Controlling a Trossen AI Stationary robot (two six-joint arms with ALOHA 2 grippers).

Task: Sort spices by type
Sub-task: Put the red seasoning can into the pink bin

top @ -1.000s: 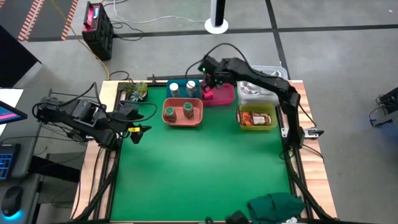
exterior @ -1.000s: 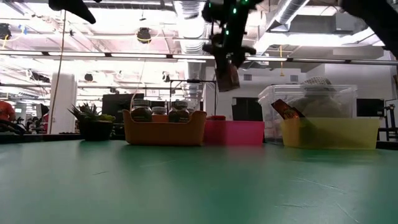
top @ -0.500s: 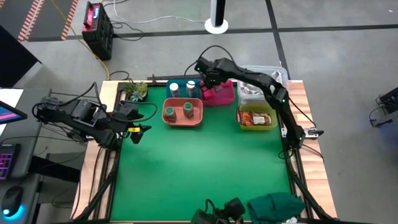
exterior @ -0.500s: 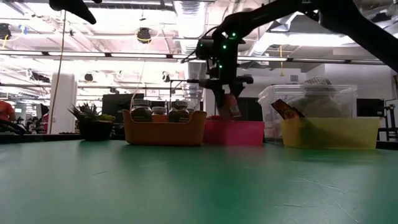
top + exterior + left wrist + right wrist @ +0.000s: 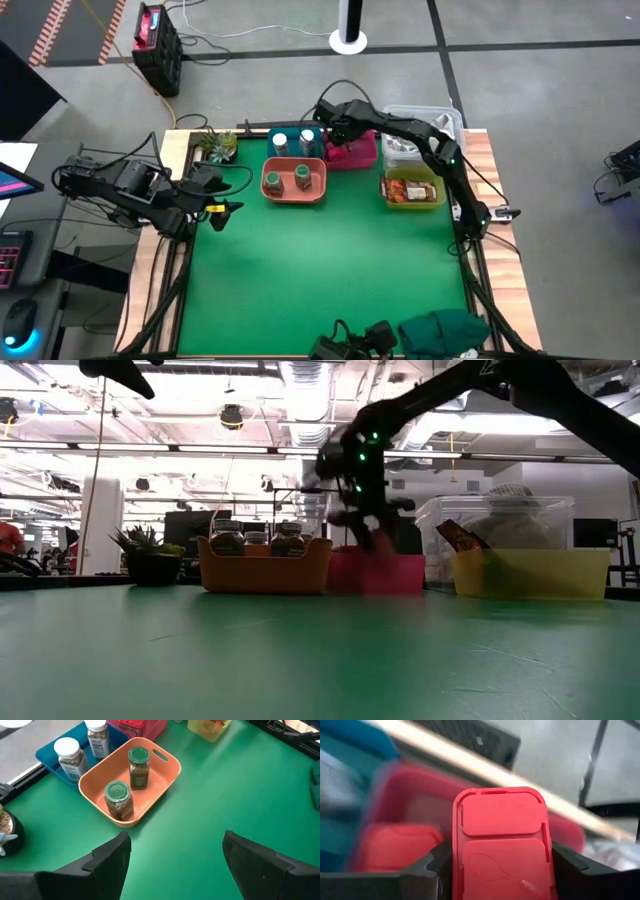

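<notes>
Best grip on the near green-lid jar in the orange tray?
Take the near green-lid jar from straight above, tool closing across the lid or upper body. It stands upright, and the orange tray walls block a low side approach. Keep the fingers in line with the gap to the second jar.

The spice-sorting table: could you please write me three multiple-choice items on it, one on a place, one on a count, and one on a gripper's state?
1. Where do the two dark green jars stand?
A. in the orange tray
B. in the blue tray
C. on the bare green mat

2. How many white-capped jars are in the blue tray?
A. one
B. two
C. four

3. What is the right gripper doing?
A. hanging open over the mat
B. shut on a pink block
C. shut on a sachet

Answers:
1 A: both dark green jars stand inside the orange tray.
2 B: two white-capped jars show in the blue tray.
3 B: the right gripper clamps the pink block between its fingers over the pink tray.
</notes>
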